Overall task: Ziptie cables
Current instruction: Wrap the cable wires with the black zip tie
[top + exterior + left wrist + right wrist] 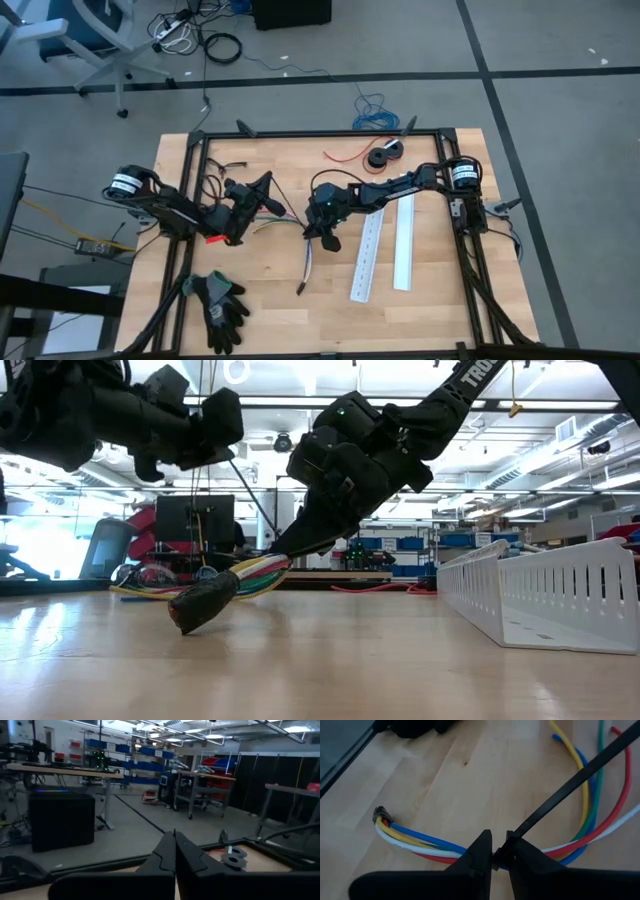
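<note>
The cables (420, 842) are thin blue, yellow, white, red and green wires joined at a dark end (200, 605), which rests on the wooden table (260, 280). My right gripper (499, 854) stands over the bundle's middle (322, 238), shut on a black ziptie (570, 785). The wires' loose ends (590, 795) curve away beyond the fingers. My left gripper (175, 845) is shut and held level above the table's left half (268, 195), pointing out past the far edge with the tip of the black ziptie's tail in it. My right gripper pinches the black ziptie at its lower end (501, 857), right on top of the wire bundle, between its two fingertips. The fingers slant down from the far right. The ziptie's tail sticks up and away at a slant. The fingers hide whether it loops the wires.
Two white slotted ducts (385, 245) lie lengthwise on the table's right half. Dark gloves (220, 300) sit near the front left corner. A red wire with a black spool (385, 155) lies at the far edge. A black frame (320, 133) rims the table.
</note>
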Action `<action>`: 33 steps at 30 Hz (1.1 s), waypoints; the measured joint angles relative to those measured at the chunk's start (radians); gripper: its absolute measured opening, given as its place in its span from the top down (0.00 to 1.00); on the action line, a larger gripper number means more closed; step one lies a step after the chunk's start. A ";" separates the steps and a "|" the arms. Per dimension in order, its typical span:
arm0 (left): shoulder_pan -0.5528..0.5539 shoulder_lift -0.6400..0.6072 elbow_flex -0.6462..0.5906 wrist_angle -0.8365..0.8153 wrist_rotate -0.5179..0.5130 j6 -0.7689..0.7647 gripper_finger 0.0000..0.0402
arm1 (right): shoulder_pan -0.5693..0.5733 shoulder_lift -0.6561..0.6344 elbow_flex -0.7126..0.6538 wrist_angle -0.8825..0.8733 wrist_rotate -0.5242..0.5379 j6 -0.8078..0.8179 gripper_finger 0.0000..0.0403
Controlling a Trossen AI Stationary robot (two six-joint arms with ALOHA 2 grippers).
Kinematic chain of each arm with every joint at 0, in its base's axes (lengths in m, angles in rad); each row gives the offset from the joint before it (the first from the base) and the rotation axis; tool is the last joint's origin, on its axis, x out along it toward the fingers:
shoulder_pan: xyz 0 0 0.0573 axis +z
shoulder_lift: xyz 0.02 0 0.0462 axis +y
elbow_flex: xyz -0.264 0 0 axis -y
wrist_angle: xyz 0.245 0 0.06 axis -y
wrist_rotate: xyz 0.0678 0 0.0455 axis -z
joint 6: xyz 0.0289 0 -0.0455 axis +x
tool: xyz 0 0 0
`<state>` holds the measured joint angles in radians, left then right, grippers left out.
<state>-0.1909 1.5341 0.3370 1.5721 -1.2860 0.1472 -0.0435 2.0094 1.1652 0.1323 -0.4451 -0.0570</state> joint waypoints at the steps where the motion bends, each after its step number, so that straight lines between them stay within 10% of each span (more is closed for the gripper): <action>1: 0.000 0.000 0.000 -0.003 -0.018 0.002 1.00 | 0.001 0.000 0.000 -0.002 0.005 0.000 0.89; 19: -0.016 -0.003 0.000 -0.013 -0.154 0.051 1.00 | 0.001 0.000 -0.003 0.002 0.047 0.012 0.89; 33: -0.136 -0.006 0.001 -0.324 -0.096 -0.262 1.00 | -0.027 0.006 -0.008 0.049 -0.012 0.012 0.70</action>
<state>-0.3273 1.5276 0.3377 1.2485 -1.3819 -0.1145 -0.0708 2.0155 1.1576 0.1813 -0.4572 -0.0449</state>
